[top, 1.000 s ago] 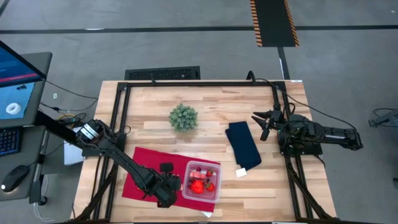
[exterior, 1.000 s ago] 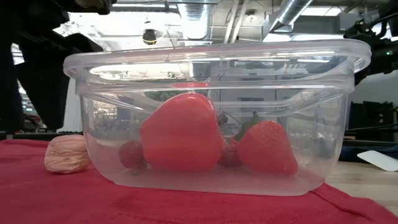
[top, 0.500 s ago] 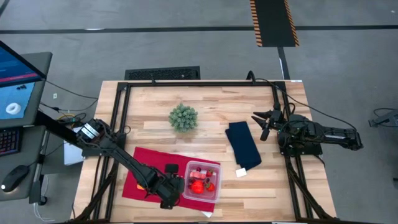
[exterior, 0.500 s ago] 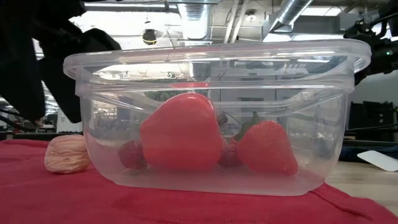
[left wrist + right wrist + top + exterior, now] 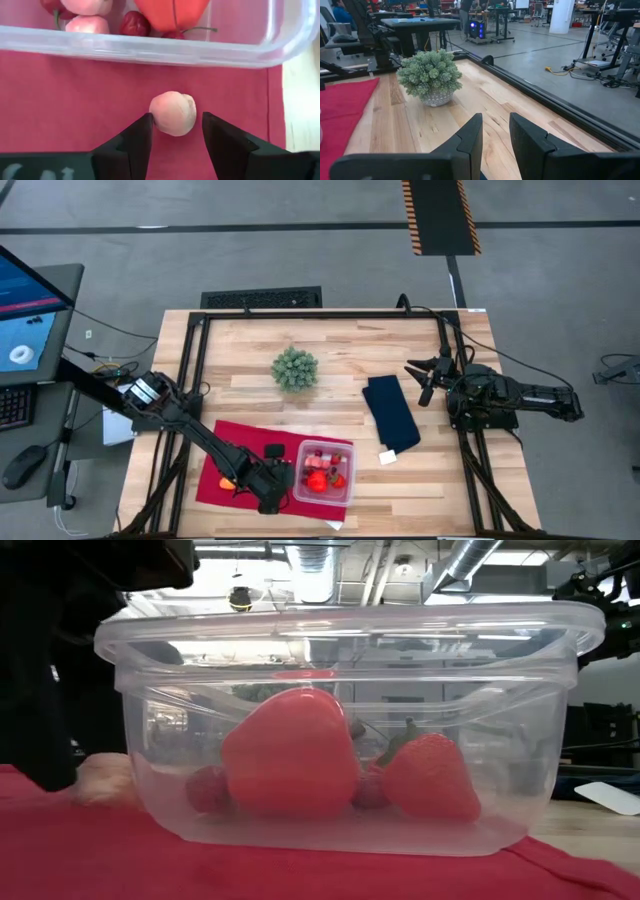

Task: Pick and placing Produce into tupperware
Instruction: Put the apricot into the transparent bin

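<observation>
Pale wood makes up the worktop (image 5: 330,350), and most of what it carries lies as it did a second ago: the green bushy ball (image 5: 295,369), the dark blue folded cloth (image 5: 391,413) and the flat red cloth (image 5: 225,460) have not shifted. The right arm waits at the worktop's right edge, its right claw (image 5: 421,380) unmoved near the blue cloth, fingers set a little apart with nothing between them.

The clear square box (image 5: 323,471) sits on the red cloth near the front edge. In the low view its near wall now stands very nearly where it was. Inside it lie a large red pepper-shaped toy (image 5: 291,753), a strawberry (image 5: 432,778) and smaller red fruits.

The left arm has come lower and nearer the box's left side; its dark bulk now covers what was open background in the low view. The left claw (image 5: 176,131) stands open on the cloth, a finger on either side of a small peach-coloured fruit (image 5: 173,113) that lies just outside the box wall. One finger looks to touch it; the other stands just clear. An orange oval (image 5: 227,481) now shows on the cloth beside the arm.
</observation>
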Controlling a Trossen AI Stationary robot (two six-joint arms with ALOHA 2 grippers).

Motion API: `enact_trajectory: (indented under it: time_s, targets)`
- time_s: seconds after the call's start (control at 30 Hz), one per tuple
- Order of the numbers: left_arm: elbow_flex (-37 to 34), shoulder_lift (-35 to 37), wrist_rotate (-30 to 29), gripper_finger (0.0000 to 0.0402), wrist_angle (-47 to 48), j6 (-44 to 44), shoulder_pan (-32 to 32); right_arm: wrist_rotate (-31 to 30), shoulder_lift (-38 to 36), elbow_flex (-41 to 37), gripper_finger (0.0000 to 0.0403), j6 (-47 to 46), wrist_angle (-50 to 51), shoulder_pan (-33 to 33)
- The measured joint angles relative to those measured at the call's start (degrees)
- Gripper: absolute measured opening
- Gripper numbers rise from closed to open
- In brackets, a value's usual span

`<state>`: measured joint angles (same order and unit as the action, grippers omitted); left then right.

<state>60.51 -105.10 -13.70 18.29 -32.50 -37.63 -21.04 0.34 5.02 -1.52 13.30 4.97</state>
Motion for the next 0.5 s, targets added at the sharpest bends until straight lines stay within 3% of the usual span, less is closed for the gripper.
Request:
enact_trajectory:
  time_s: [0.23,0.5]
  targets:
    - [-0.20,0.13,-5.44,0.0127,-2.48,0.36,-2.14,0.00,0.00,0.00,0.0120,0.00,0.00,0.00]
    - [-2.45,0.13,-5.24,0.0106,-7.79,0.03,-2.40,0.00,0.00,0.00,0.0120,0.00,0.00,-0.02]
